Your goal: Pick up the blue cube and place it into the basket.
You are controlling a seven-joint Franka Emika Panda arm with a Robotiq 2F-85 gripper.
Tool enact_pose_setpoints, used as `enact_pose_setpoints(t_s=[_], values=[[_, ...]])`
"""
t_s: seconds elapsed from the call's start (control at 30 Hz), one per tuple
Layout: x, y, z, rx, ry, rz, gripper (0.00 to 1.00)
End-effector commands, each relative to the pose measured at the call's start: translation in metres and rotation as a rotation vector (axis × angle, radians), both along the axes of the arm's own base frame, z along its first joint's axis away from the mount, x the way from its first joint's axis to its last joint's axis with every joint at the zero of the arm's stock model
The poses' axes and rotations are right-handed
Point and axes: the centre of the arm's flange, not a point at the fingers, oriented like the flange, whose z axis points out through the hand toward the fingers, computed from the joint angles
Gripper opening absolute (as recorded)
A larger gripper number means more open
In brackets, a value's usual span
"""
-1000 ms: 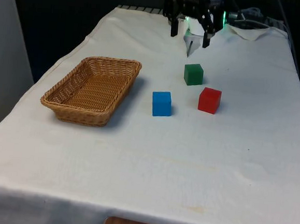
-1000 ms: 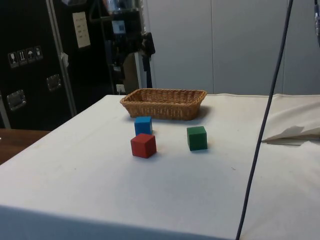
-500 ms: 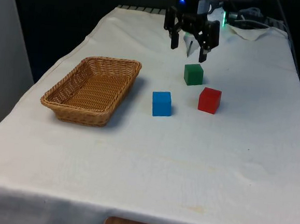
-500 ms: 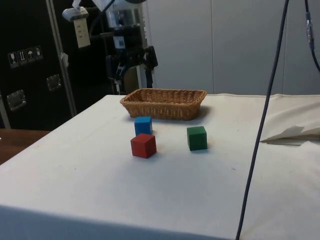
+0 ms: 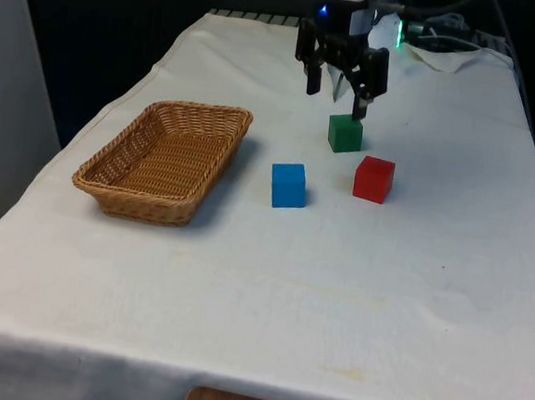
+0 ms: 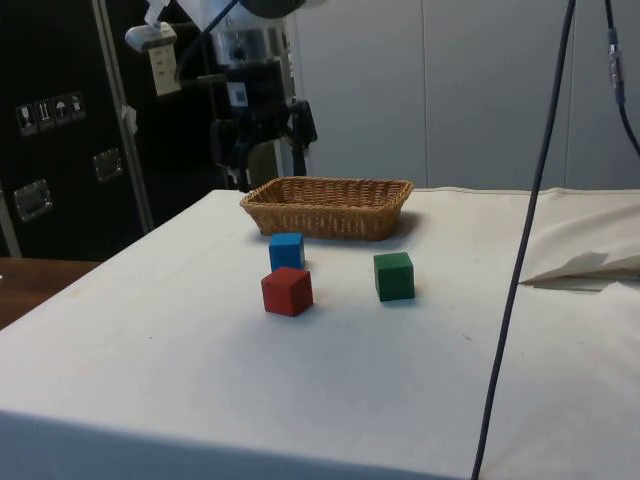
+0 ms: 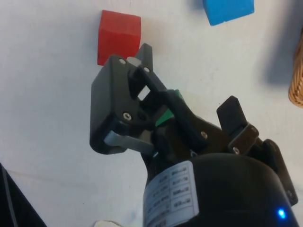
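Front view: open claw (image 5: 337, 88) hovers, seemingly above space between red and blue cubes.

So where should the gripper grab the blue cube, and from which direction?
Come from above and close on two opposite vertical faces of the blue cube. It sits flat on the cloth, apart from the red cube, green cube and basket, so its sides look free. The open gripper hangs above the space between the red and blue cubes and probably needs shifting over first.

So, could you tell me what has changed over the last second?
The gripper, open and empty, came down over the table, now above the space between the red and blue cubes. The blue cube, red cube and basket stayed put.
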Motion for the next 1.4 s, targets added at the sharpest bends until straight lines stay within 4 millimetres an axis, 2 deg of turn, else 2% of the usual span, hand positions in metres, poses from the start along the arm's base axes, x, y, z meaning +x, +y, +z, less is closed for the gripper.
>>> enact_pose_setpoints(t_s=[0.0, 1.37], values=[[0.001, 0.001, -0.003, 0.002, -0.01, -0.018, 1.0], [0.007, 0.001, -0.049, -0.021, -0.05, -0.251, 1.0]])
